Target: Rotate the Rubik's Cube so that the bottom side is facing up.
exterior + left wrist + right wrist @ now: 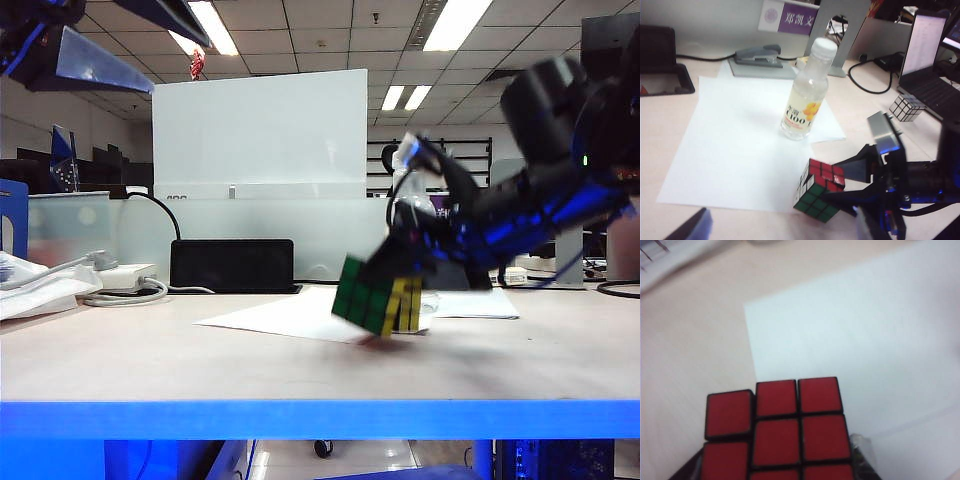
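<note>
Surface: pale beige table [150, 350] with a blue front edge. A white sheet of paper [740, 145] lies flat on it; a second sheet shows beneath the far corner.

Rubik's Cube [378, 294]: tilted, low over the near edge of the paper, green and yellow faces toward the exterior view, red face toward the right wrist view. Whether a corner touches the table cannot be told.

Right gripper [847, 185]: reaches in from the right of the exterior view, blurred, its black fingers [855, 167] closed against opposite sides of the cube, pinching it.

Left gripper: two dark fingertips show at the bottom edge of the left wrist view; the arm [70, 45] sits high in the upper left of the exterior view, well apart from the cube. It is spread, with nothing between its fingers.

Other items on the table: clear drink bottle [806, 92] with white cap, upright on the paper, near the cube; grey stapler [757, 54] beyond the paper; a second, pale cube [907, 107] beside a laptop [932, 65]; black box [232, 265] with cables [130, 292] at the back.

Room: office, whiteboard [260, 135] behind the table, panel ceiling with strip lights [455, 22].
</note>
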`<state>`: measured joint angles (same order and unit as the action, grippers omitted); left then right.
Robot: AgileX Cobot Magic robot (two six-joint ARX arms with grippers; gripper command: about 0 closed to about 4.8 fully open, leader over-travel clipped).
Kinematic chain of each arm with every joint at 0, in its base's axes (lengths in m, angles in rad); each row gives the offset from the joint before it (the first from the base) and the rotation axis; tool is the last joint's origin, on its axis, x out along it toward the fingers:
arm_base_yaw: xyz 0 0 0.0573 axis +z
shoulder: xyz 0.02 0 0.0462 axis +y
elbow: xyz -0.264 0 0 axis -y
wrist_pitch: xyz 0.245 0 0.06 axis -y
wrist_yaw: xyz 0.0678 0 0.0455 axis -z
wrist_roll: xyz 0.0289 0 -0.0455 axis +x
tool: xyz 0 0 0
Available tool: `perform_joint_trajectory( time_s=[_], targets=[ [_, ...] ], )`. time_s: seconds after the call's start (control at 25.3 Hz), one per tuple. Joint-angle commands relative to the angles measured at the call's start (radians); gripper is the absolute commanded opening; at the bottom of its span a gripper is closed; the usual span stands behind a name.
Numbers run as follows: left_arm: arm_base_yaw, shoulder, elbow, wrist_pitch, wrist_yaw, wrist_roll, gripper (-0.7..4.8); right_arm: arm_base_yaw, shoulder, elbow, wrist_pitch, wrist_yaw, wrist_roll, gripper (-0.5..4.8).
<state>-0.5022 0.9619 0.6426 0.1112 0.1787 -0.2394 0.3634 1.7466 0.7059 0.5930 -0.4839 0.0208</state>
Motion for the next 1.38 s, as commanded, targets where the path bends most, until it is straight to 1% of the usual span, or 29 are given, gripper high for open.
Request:
perform_joint_trajectory(
  time_s=[0.04, 0.47, 0.63, 1.19, 1.22, 1.34, 1.38],
  targets=[
    [0.000, -0.004, 0.000, 0.018, -0.002, 0.000, 3.79, 0.012, 0.035, 0.004, 0.019, -0.007, 0.002, -0.01],
    [0.000, -0.004, -0.014, 0.028, -0.002, 0.000, 3.71, 0.014, 0.069, 0.004, 0.010, -0.007, 0.008, -0.01],
    [0.000, -0.004, -0.019, 0.030, -0.002, -0.003, 3.71, 0.014, 0.069, 0.004, -0.014, -0.008, 0.031, -0.01],
    [0.000, -0.004, -0.027, 0.032, -0.002, -0.003, 3.71, 0.014, 0.069, 0.005, -0.066, -0.008, 0.032, 0.01],
    [0.000, -0.004, -0.027, 0.032, -0.002, -0.003, 3.71, 0.014, 0.069, 0.005, -0.066, -0.008, 0.032, 0.07],
    [0.000, -0.004, -0.027, 0.032, -0.003, -0.003, 3.71, 0.014, 0.069, 0.005, -0.066, -0.008, 0.032, 0.60],
    [0.000, -0.004, -0.027, 0.032, -0.002, -0.003, 3.71, 0.014, 0.069, 0.005, -0.066, -0.008, 0.032, 0.64]
  ],
)
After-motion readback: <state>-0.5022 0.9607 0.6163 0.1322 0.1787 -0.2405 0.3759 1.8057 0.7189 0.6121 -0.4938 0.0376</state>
